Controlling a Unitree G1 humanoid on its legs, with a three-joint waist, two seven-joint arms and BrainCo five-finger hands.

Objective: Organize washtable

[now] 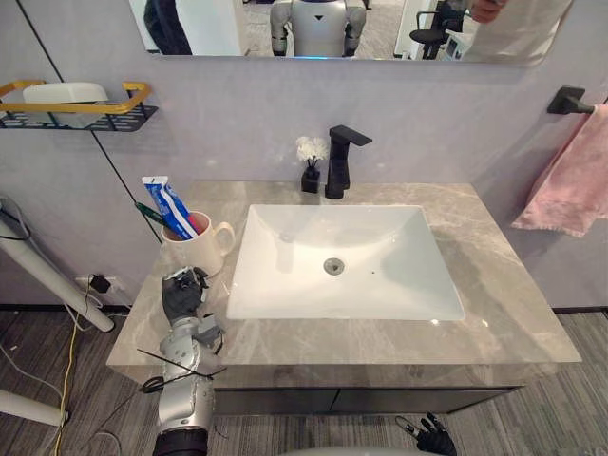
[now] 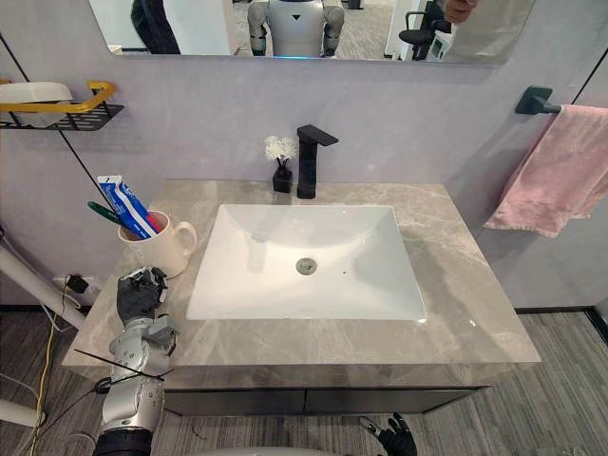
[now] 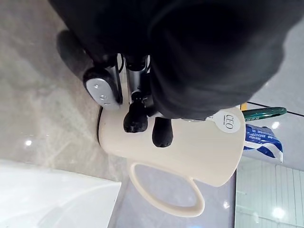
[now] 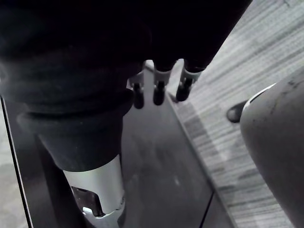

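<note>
Organising the washtable: the robot's left hand (image 1: 182,293) stood at the cream mug (image 1: 199,249) on the worktop (image 1: 494,285), just left of the sink (image 1: 380,237). The mug held toothpaste (image 1: 171,207) and a green toothbrush (image 3: 266,113). This looked like the mug-placing step, and the next move would call for either a firm grasp or a clean withdrawal. The left wrist view alone showed the fingers (image 3: 136,119) loosely bent, their tips on the mug's wall and its handle (image 3: 166,194) free. The right hand (image 1: 434,439) hung below the sink's front edge — fingers fully spread.
</note>
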